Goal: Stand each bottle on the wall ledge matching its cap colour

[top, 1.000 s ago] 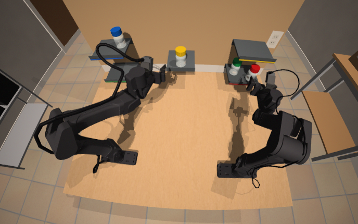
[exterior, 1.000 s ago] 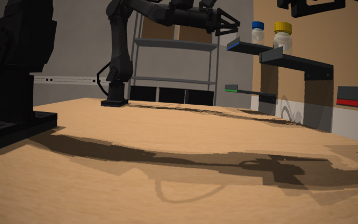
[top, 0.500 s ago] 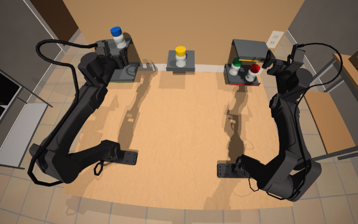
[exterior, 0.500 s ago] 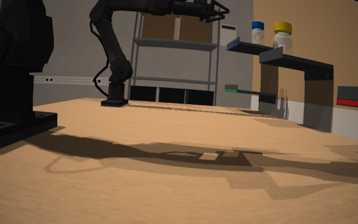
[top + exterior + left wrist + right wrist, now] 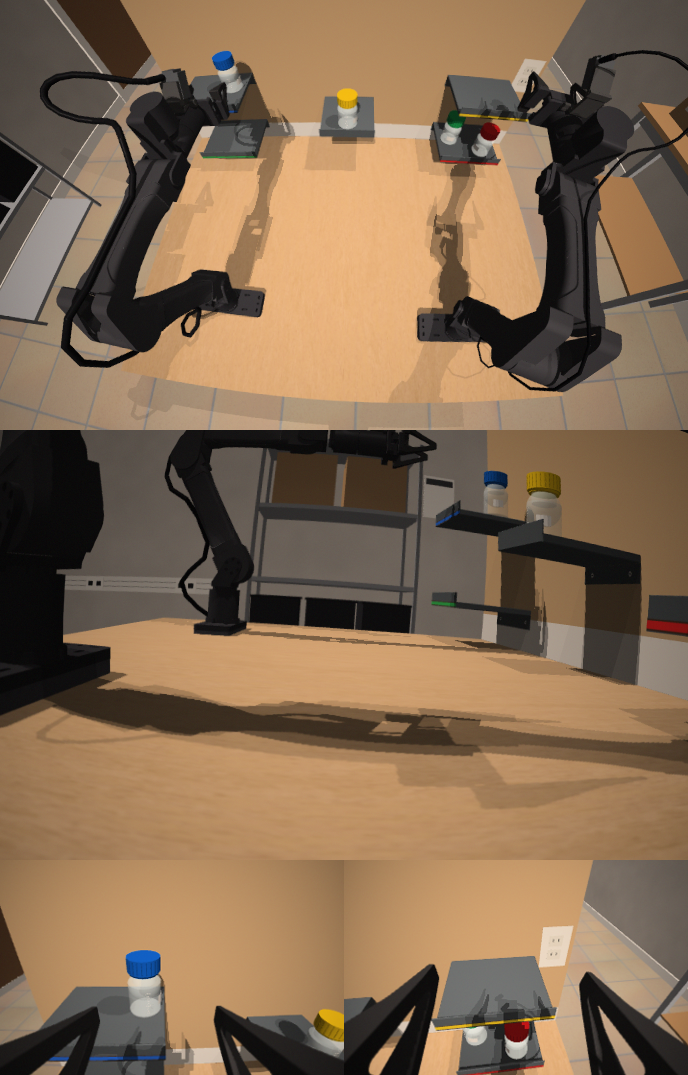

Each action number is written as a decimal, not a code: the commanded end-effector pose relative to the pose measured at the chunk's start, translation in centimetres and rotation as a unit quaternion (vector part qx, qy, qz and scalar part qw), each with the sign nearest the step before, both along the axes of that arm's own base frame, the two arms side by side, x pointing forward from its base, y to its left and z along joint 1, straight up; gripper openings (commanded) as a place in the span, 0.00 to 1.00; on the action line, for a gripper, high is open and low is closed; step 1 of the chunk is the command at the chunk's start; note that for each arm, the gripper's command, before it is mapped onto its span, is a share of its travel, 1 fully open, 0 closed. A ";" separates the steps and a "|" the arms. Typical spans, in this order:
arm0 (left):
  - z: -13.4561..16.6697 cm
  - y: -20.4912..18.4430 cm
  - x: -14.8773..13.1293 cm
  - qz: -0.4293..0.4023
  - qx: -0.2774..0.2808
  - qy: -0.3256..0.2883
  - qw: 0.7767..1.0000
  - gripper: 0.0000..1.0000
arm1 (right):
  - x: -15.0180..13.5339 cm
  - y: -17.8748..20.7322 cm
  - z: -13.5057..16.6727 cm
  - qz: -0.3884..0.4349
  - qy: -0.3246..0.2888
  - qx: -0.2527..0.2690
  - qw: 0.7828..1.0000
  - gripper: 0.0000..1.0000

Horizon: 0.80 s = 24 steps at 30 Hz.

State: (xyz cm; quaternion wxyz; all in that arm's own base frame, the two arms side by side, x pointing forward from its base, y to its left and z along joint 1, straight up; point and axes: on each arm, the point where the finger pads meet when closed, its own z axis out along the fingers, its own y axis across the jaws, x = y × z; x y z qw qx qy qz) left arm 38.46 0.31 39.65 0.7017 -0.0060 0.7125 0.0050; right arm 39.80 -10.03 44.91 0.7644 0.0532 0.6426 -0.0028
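Observation:
The blue-capped bottle (image 5: 223, 61) (image 5: 495, 479) (image 5: 144, 966) stands near the right edge of the upper-left blue-strip ledge (image 5: 202, 83) (image 5: 86, 999). The yellow-capped bottle (image 5: 347, 98) (image 5: 543, 483) (image 5: 331, 1024) stands on the middle ledge (image 5: 367, 109), which shows no coloured strip. The green-capped bottle (image 5: 455, 120) (image 5: 475, 1036) and red-capped bottle (image 5: 489, 131) (image 5: 517, 1033) stand on the lower-right red-strip ledge (image 5: 466, 152). My left gripper (image 5: 205, 93) (image 5: 430, 451) is open before the blue-strip ledge. My right gripper (image 5: 554, 83) is open near the yellow-strip ledge (image 5: 476, 91) (image 5: 493, 975).
The lower-left green-strip ledge (image 5: 223, 141) (image 5: 444, 598) bears no bottle, nor does the yellow-strip ledge. The yellow-strip ledge overhangs the back of the red-strip ledge. The blue-strip ledge is above the green-strip ledge. A wall socket (image 5: 555, 946) is right of the yellow-strip ledge.

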 end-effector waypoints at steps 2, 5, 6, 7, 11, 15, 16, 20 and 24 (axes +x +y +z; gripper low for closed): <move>2.1 0.0 -0.5 -0.005 0.003 -0.020 1.000 0.87 | -0.4 -0.1 1.1 -0.001 -0.004 -0.001 1.000 1.00; 2.1 0.0 -0.5 -0.005 0.003 -0.020 1.000 0.87 | -0.4 -0.1 1.1 -0.001 -0.004 -0.001 1.000 1.00; 2.1 0.0 -0.5 -0.005 0.003 -0.020 1.000 0.87 | -0.4 -0.1 1.1 -0.001 -0.004 -0.001 1.000 1.00; 2.1 0.0 -0.5 -0.005 0.003 -0.020 1.000 0.87 | -0.4 -0.1 1.1 -0.001 -0.004 -0.001 1.000 1.00; 1.6 -0.2 -0.4 -0.008 0.001 -0.015 1.000 0.87 | -0.4 -0.1 1.1 -0.001 -0.004 -0.001 1.000 1.00; 1.6 -0.2 -0.4 -0.008 0.001 -0.015 1.000 0.87 | -0.4 -0.1 1.1 -0.001 -0.004 -0.001 1.000 1.00; 1.6 -0.2 -0.4 -0.008 0.001 -0.015 1.000 0.87 | -0.4 -0.5 0.8 -0.012 0.001 0.001 1.000 1.00; 1.6 -0.2 -0.4 -0.008 0.001 -0.015 1.000 0.87 | -0.5 0.6 0.2 -0.024 -0.002 -0.002 1.000 1.00; 1.6 -0.2 -0.4 -0.008 0.001 -0.015 1.000 0.87 | -0.7 1.7 0.3 -0.029 -0.012 -0.004 1.000 1.00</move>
